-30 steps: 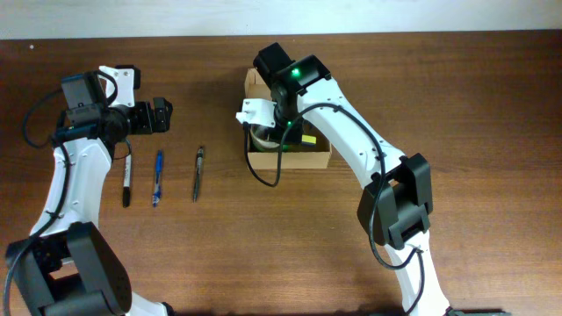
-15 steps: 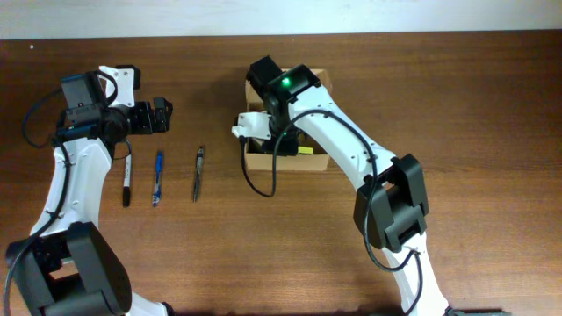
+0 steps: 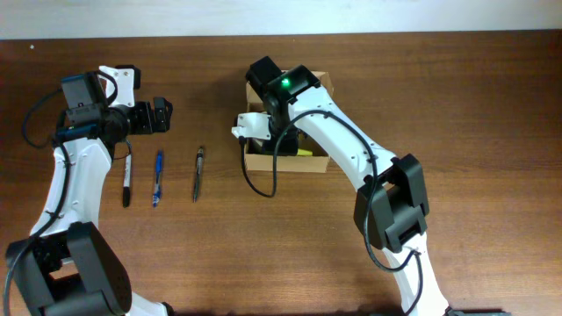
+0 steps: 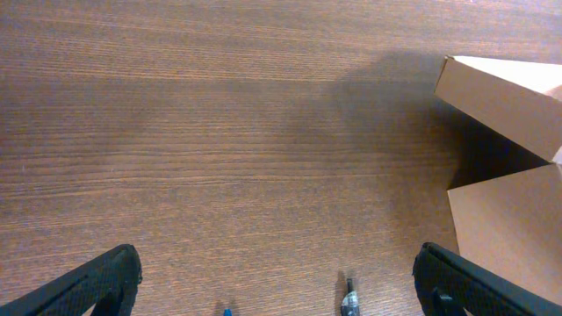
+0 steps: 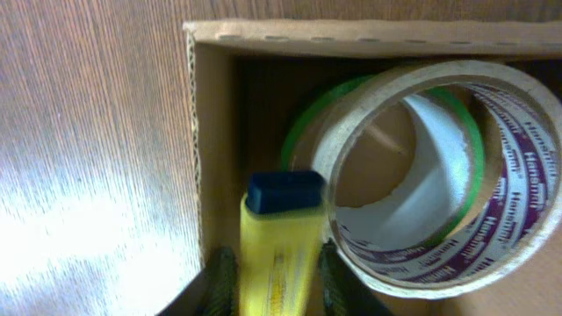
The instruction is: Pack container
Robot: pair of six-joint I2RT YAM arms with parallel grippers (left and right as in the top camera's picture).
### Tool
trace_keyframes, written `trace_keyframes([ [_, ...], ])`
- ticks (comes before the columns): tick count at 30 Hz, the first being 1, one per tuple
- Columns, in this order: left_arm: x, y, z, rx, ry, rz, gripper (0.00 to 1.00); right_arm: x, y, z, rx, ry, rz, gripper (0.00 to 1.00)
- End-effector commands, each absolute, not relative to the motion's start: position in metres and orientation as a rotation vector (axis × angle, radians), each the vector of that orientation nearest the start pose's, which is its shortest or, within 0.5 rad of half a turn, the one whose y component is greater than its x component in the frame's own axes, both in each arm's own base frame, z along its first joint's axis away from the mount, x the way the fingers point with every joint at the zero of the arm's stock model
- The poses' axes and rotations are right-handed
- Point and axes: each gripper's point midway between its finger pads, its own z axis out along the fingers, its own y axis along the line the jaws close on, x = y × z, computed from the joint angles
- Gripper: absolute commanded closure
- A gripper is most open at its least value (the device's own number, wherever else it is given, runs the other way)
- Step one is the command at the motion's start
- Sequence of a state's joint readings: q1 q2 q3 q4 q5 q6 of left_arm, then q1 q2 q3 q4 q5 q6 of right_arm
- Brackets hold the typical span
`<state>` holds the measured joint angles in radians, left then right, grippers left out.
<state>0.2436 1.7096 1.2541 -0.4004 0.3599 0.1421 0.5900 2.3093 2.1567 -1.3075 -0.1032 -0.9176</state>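
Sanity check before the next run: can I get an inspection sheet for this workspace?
Surface: brown wooden table, no spills seen.
Job's things: open cardboard container; inside it, a tape roll and a yellow marker with blue cap.
Clutter: black marker, blue pen and dark pen lie side by side left of the container, apart from each other.
Grippers: left gripper is open above the table, holding nothing. Right gripper is inside the container with its fingers either side of the yellow marker; grip unclear.
Cables: black cable loops off the left arm.
Surroundings: pale strip beyond the table's far edge; nothing else seen.
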Motion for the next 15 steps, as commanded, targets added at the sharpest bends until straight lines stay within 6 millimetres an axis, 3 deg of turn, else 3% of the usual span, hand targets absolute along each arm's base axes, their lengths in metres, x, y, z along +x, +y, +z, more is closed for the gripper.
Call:
trace_keyframes([
  [1, 0.461, 0.052, 0.145, 0.062, 2.361, -0.254, 0.01, 0.391, 0.273, 0.125, -1.992, 2.146, 0.125, 0.66],
  [4, 0.461, 0.052, 0.145, 0.062, 2.361, -0.254, 0.01, 0.397, 0.266, 0.132, -1.941, 2.166, 0.123, 0.61],
  [9, 0.461, 0.052, 0.145, 0.062, 2.361, -0.254, 0.01, 0.402, 0.256, 0.147, -1.893, 2.163, 0.113, 0.60],
  [12, 0.461, 0.052, 0.145, 0.062, 2.361, -0.254, 0.01, 0.406, 0.246, 0.175, -1.834, 2.134, 0.085, 0.60],
  [15, 0.461, 0.052, 0.145, 0.061, 2.361, -0.254, 0.01, 0.418, 0.226, 0.221, -1.611, 2.154, 0.042, 0.50],
])
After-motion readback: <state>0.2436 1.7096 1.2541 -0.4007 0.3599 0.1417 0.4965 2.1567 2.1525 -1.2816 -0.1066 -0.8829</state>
